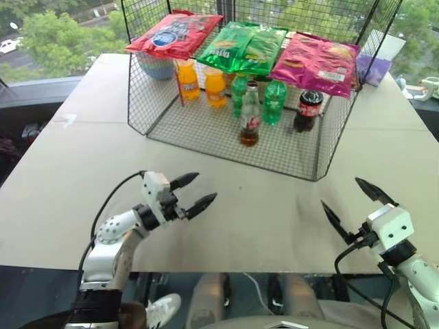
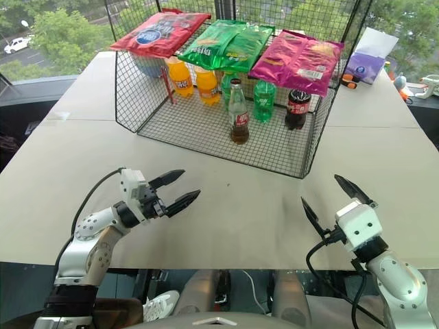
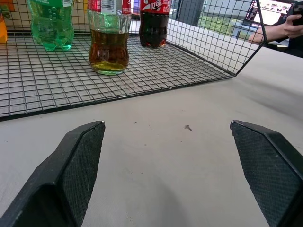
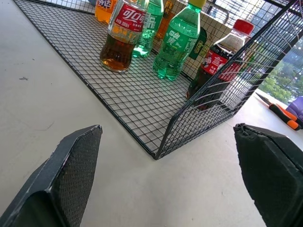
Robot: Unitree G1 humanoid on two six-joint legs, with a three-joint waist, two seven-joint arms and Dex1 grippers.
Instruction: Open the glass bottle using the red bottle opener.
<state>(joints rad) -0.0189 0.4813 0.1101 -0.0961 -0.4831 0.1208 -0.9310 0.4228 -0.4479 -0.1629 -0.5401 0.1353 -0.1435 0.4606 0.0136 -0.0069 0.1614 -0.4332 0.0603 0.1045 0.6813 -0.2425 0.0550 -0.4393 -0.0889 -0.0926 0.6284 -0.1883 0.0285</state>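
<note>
Holding my left gripper (image 1: 193, 192) over the pale table (image 1: 82, 178), I had its two black fingers spread wide apart, with nothing between them and nothing touching them. My right gripper (image 1: 353, 202) was the same: its fingers stood far from each other, empty, above the bare table surface near the front edge. Both grippers were well apart from each other.

Beyond them stood a black wire basket (image 1: 206, 137), open on the side facing me. The glass bottle (image 1: 250, 116) was upright on the basket's mesh floor, near its front, with dark cola in the lower part and a red-and-white label. Just behind it were two green bottles (image 1: 274, 101), to its right a squat dark cola bottle (image 1: 308, 110) with red cap, and to its left two orange bottles (image 1: 200, 82). Three snack bags (image 1: 243, 46) lay on top of the basket. I could see the red bottle opener at the left inside the basket, beside the orange bottles.
</note>
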